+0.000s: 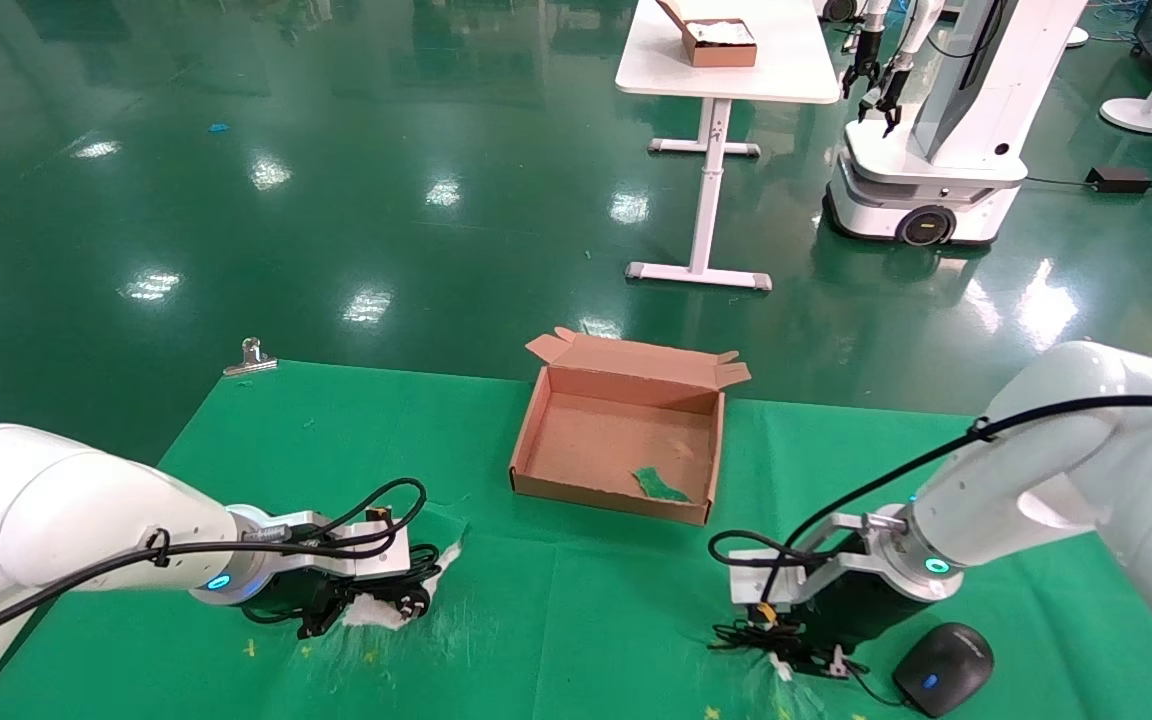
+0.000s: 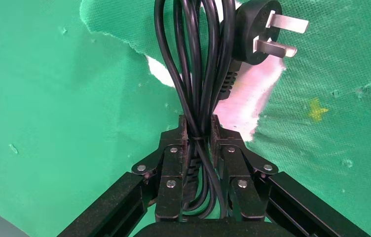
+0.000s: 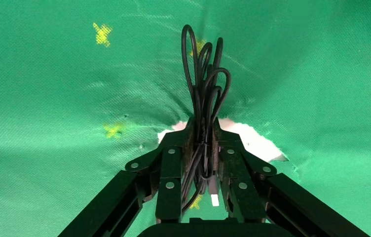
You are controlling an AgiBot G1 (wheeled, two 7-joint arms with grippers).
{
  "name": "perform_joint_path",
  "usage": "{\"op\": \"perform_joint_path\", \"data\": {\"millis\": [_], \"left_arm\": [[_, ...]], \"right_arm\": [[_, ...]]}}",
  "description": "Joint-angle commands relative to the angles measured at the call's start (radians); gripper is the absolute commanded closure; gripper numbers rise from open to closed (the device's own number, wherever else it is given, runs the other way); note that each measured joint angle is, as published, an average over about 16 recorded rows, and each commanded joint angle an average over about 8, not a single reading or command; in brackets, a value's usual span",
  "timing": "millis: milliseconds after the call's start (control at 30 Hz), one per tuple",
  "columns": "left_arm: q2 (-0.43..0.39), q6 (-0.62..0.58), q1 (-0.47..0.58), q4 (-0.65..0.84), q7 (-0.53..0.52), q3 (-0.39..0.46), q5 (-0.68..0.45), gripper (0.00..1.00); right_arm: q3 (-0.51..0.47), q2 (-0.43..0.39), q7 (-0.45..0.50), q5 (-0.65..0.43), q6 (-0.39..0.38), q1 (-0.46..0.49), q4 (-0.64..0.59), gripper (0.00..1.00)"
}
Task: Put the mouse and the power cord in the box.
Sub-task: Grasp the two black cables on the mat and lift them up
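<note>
A green cloth [image 1: 576, 600] covers the table. The box [image 1: 620, 436] sits on it, in the middle and toward the far side. Its lid is open and leans back. A small scrap of green cloth [image 1: 658, 486] lies inside on the box floor, near the right front corner.

The left gripper [image 2: 199, 143] is low over the cloth at the near left. Its 2 fingers [image 2: 174, 158] are squeezed tight on the power cord [image 2: 198, 74]. The thick black loops are pinched together between them and stick out past the tips. The plug [image 2: 255, 32] with its flat metal prongs lies just beside the loops. Under the cord the cloth is torn and a white patch [image 2: 252, 94] shows through.

The right gripper [image 3: 202, 143] is low over the cloth at the near right. Its fingers [image 3: 173, 158] are clamped on the thin black mouse wire [image 3: 204, 84], which is bunched up in small loops. The cloth is torn here too, with a white tear [image 3: 252, 140] showing. The mouse [image 1: 944, 667] lies on the cloth just to the right of this gripper, near the front edge. Its body is not in the fingers.

Both the cord and the mouse are outside the box.

A metal clip [image 1: 251, 357] sits at the far left edge of the table. Farther off stand a white table [image 1: 726, 60] and another robot [image 1: 936, 130].
</note>
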State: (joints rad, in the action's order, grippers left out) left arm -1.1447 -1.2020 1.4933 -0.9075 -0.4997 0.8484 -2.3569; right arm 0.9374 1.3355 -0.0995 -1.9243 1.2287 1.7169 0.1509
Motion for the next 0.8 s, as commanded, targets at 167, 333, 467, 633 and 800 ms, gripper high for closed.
{"op": "perform_joint_path", "data": {"millis": [167,333,467,633,800], "left_arm": [[0.000,0.000,0.000,0.000,0.000,0.000,0.000,1.00],[0.000,0.000,0.000,0.000,0.000,0.000,0.000,1.00],[0.001,0.000,0.003,-0.001,-0.001,-0.002,0.002,1.00],[0.004,-0.025,0.035,-0.008,-0.008,-0.024,0.039,1.00],[0.004,-0.089,0.098,-0.053,-0.019,-0.072,0.136,1.00]], "right_arm": [[0.000,0.000,0.000,0.000,0.001,0.000,0.000,1.00],[0.000,0.000,0.000,0.000,0.001,0.000,0.000,1.00],[0.002,-0.002,-0.002,-0.002,0.000,0.001,0.003,1.00],[0.022,-0.009,-0.003,-0.035,-0.014,0.031,0.027,1.00],[0.046,-0.027,0.025,-0.079,-0.027,0.095,0.062,1.00]]}}
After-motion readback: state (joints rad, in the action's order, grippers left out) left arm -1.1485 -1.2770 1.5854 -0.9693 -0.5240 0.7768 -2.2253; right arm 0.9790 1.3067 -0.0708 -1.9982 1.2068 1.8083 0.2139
